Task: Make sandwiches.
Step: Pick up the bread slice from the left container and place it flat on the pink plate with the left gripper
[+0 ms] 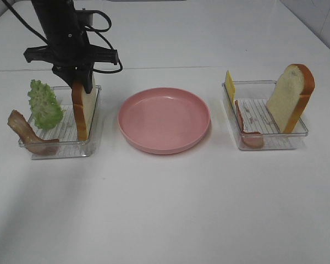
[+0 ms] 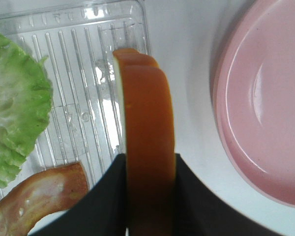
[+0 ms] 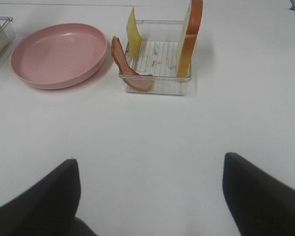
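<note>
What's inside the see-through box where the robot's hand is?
Green lettuce, a bacon strip, and a bread slice standing upright, pinched by the left hand. The hand hides the bread's top edge.

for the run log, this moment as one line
left gripper: shut on bread slice, left tray | right gripper: open | pink plate: empty

High overview and both wrist cameras share the plate [image 1: 164, 120]

left tool [image 2: 150, 196] pointing down, jaws clamped | right tool [image 3: 150, 196] jaws spread wide
</note>
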You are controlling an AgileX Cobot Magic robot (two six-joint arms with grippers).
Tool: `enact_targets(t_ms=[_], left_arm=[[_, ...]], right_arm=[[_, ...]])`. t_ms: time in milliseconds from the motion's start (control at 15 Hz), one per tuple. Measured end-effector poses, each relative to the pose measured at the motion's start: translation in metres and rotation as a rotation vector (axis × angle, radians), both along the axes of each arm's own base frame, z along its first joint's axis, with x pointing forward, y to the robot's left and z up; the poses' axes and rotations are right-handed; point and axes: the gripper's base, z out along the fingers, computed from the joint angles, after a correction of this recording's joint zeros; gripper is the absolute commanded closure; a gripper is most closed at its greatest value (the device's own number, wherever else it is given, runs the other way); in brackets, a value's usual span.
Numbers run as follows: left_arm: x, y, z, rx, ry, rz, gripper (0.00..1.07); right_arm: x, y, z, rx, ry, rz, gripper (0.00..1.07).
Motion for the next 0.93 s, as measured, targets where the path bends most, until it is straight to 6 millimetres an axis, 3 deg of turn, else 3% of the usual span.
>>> enact_targets(t_ms=[67,200,400,600,667,800,933], left_arm=[[0.0,0.0,0.0,0.0,0.0,0.0,1.07],[0.001,-0.001,0.005,-0.014,-0.008,0.002,1.07],[0.007,-0.006,0.029,-0.069,-0.074,0.004,1.07],[0.003,-0.008,0.074,-0.145,-0.176,-0.004,1.07],[-0.003,-0.01,0.113,-0.208,-0.27,-0.04,1.07],[-0.006,-0.016,0.123,-0.266,-0.292,-0.111,1.07],[-0.005,-0.024,0.117,-0.33,-0.267,-0.172,1.07]], right_arm=[[0.0,0.0,0.0,0.0,0.0,0.0,0.32],[0.0,0.0,0.0,0.0,0.0,0.0,0.32],[0.0,0.0,0.0,0.0,0.0,0.0,0.32],[0.0,0.0,0.0,0.0,0.0,0.0,0.32],[0.0,0.0,0.0,0.0,0.0,0.0,0.32],[0.0,0.0,0.0,0.0,0.0,0.0,0.32],[0.0,0.0,0.0,0.0,0.0,0.0,0.32]])
